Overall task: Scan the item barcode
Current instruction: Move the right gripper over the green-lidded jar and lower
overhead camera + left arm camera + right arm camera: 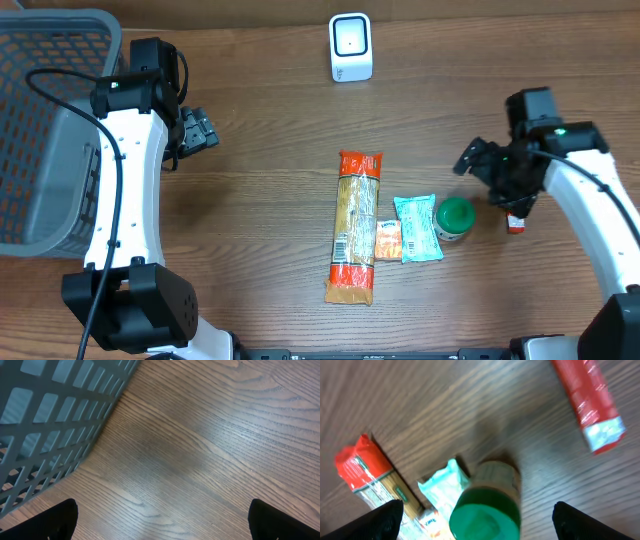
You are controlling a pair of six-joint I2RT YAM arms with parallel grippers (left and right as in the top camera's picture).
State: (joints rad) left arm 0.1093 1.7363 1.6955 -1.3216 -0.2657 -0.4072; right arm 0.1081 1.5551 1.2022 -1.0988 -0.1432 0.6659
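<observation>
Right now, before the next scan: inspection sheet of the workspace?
Surface: wooden table, no spills seen.
Job's things: scanner at far edge; pasta packet, orange sachet, teal sachet, green-lidded jar side by side; red tube beside the jar.
Clutter: nothing seen.
Grippers: left gripper open, empty, by grey basket; right gripper open, empty, above the jar.
Cables: black cable along left arm, off the items.
Surroundings: grey basket at table's left edge.

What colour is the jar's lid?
The jar lid is green; the right wrist view shows it best.
</observation>
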